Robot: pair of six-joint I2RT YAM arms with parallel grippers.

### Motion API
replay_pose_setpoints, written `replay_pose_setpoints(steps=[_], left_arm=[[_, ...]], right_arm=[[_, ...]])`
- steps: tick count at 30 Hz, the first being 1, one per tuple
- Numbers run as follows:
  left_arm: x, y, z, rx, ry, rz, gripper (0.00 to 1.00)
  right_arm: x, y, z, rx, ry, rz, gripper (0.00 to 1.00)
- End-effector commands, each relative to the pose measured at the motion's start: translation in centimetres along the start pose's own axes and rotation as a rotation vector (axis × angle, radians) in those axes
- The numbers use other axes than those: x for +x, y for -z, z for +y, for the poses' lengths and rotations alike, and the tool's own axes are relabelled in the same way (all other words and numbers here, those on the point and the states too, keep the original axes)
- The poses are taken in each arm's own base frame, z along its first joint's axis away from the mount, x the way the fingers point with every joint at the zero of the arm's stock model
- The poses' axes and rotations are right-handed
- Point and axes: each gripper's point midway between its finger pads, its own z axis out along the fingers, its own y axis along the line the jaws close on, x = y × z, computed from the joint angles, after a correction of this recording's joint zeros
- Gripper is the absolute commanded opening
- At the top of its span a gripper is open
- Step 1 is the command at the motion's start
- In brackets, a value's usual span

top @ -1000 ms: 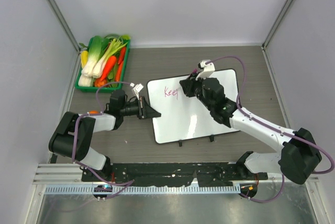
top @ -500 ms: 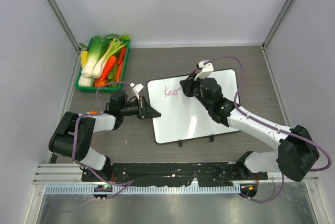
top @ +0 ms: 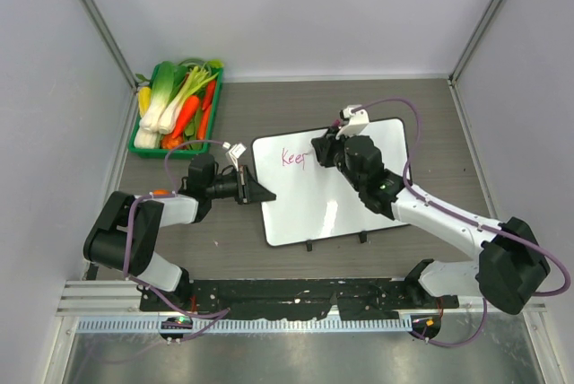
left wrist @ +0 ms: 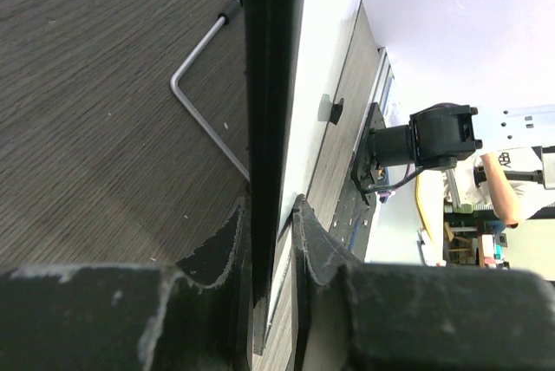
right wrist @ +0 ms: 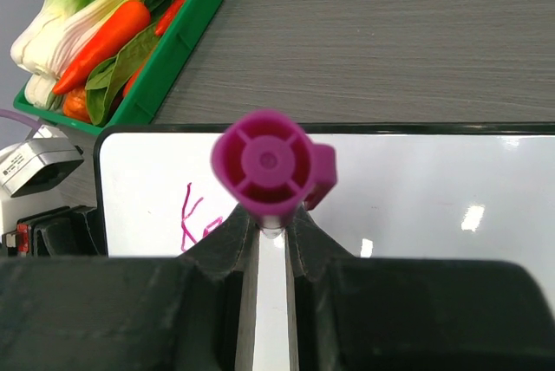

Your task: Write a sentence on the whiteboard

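Grey wood-grain table [top: 269,106], white walls. Whiteboard [top: 359,209] sits mid-table and looks light, stiff and slick. Left gripper [left wrist: 267,213] pinches its thin left rim, likely the best hold. Right gripper [right wrist: 270,228] is clamped on a magenta marker [right wrist: 264,163].

The top camera is looking down from high above the near edge of the table [top: 296,106], taking in all of it. The left wrist camera is sitting right against the whiteboard [left wrist: 276,85], looking along its thin edge toward the table's near side. The right wrist camera is looking over the purple marker [right wrist: 264,163] at the whiteboard and the green tray [right wrist: 178,50]. All three are showing the whiteboard; the top and right wrist views are sharing the green tray.
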Motion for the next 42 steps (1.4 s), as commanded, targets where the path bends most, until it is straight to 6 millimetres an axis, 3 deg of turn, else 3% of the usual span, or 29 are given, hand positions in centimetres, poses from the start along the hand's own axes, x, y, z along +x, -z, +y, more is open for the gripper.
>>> replay_pose_setpoints(steps=[1,9,20,36,42], left_arm=[[1.8,-0.1,4.4,-0.194,0.017,0.013,0.00],[1.8,-0.1,4.4,-0.195,0.017,0.012,0.00],[1.9,-0.1,4.3,-0.193,0.013,0.014,0.00],[1.8,-0.1,4.3,-0.195,0.014,0.012,0.00],[1.9,0.0,4.3,-0.196,0.012,0.010,0.00]], right_arm=[[0.0,0.6,-1.7,0.059,0.022,-0.011,0.01],[1.2,0.9,-1.2,0.018,0.016,0.024,0.01],[1.4,0.6,-0.3,-0.024,-0.037,0.020,0.01],[0.0,0.7,0.6,-0.071,-0.087,-0.024,0.01],[-3.1,2.7,-0.4,-0.114,-0.163,-0.094,0.01]])
